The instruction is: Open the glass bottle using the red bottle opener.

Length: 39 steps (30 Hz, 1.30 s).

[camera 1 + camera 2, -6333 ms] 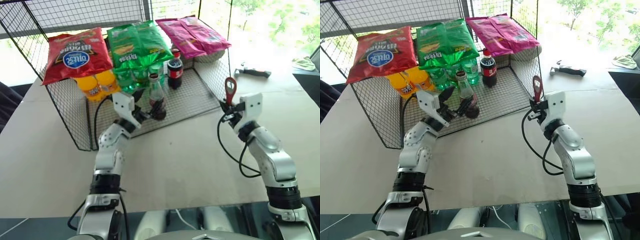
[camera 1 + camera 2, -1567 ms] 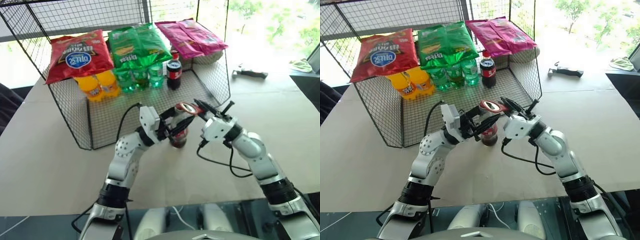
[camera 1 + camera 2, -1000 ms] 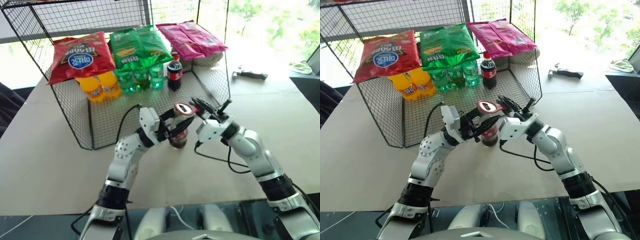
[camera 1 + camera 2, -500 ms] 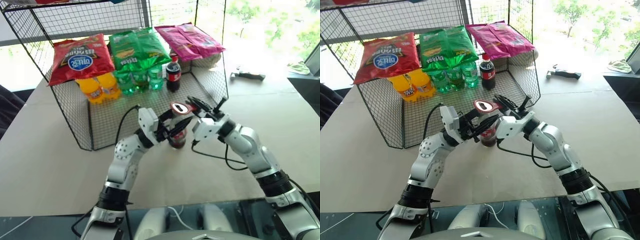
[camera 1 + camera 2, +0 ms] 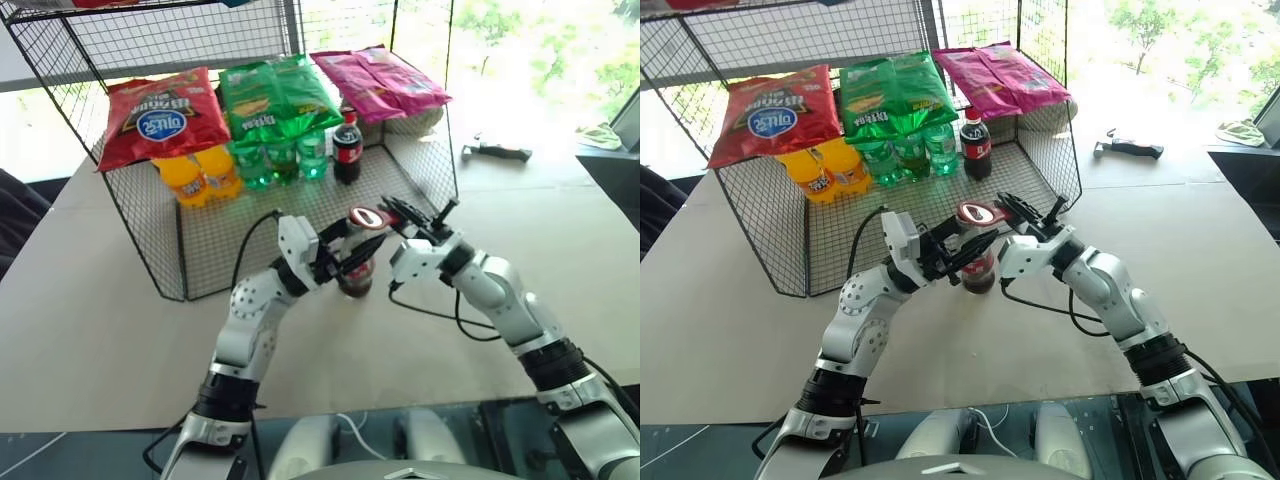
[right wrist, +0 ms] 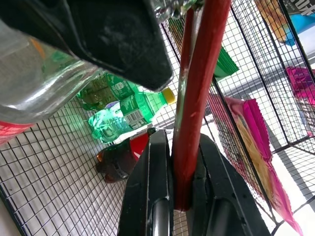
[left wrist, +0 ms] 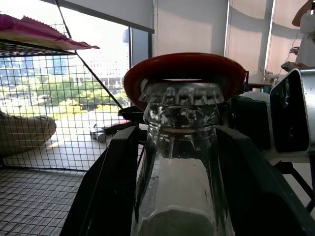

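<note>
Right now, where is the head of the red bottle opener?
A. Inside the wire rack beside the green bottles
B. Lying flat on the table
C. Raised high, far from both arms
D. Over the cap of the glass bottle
D: the red bottle opener has its loop sitting around the crimped cap of the glass bottle.

Bottle and opener meeting at the table's middle, just before the wire rack.

The glass bottle (image 5: 354, 272) is standing upright on the table (image 5: 90, 330), in front of the wire rack's (image 5: 140, 215) open side, sitting between the fingers of the left gripper (image 5: 350, 255), which is reaching in from the left. The red bottle opener (image 5: 368, 217) is lying with its loop head over the bottle's cap, its handle running right into the right gripper (image 5: 408, 222). Behind, inside the rack, drink bottles (image 5: 270, 160) are standing in a row at the back, with snack bags (image 5: 275, 95) lying on the shelf above them. A tool (image 5: 497, 151) is lying on the table well to the right of the rack.
</note>
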Available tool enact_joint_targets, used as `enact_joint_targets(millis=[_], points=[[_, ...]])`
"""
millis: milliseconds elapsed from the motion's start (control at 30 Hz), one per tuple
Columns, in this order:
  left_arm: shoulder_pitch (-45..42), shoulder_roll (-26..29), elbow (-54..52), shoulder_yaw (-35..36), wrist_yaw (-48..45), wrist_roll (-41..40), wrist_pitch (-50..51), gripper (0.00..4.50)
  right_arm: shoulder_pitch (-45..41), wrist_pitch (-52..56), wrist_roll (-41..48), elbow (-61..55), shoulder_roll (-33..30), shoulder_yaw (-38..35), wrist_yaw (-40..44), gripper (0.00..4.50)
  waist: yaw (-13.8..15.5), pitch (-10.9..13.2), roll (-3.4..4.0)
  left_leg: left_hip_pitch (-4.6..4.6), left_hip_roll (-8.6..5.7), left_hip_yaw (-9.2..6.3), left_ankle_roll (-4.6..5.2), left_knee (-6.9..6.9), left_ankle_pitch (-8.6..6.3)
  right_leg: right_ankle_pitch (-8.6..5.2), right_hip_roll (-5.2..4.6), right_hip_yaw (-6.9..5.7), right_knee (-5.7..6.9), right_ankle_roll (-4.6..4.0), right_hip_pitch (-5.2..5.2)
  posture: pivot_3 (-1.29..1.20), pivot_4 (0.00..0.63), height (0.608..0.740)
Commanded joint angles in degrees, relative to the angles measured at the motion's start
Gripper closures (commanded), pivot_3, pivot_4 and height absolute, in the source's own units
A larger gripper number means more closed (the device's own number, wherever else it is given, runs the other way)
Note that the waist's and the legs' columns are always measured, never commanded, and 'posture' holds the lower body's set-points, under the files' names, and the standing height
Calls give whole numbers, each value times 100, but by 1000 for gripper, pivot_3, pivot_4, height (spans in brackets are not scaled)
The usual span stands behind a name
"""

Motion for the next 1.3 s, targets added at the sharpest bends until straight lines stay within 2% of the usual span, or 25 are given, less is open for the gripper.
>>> enact_joint_targets(millis=[33, 133, 533, 1300], points=[[-27, 29, 76, -8, 52, 99, 98, 2615, 106, -150, -228, 88, -50, 349, 172, 4500, 0, 0, 0, 0, 0, 0, 0, 0, 0, 0, 0, 0, -1, 0, 0, 0, 150, 740], [-51, 21, 100, -5, 54, 105, 91, 2615, 180, -156, 159, 120, 107, 401, 349, 4500, 0, 0, 0, 0, 0, 0, 0, -2, 0, 0, 0, 0, -2, 0, 0, 0, 150, 740], [-109, 3, 140, -18, 40, 111, 95, 2615, 13, -353, -43, 354, 62, 467, 262, 4500, 2, 1, 1, 0, 0, -2, -1, -14, 1, 0, -1, -2, -8, 0, -1, 0, 150, 740], [-100, -69, 195, -69, 34, 137, 69, 2615, -509, -416, -129, -4, -593, -101, 6, 4500, 25, 14, 1, -12, -1, -9, -2, -24, 1, 0, -5, -8, -33, 0, -3, 0, 150, 740]])
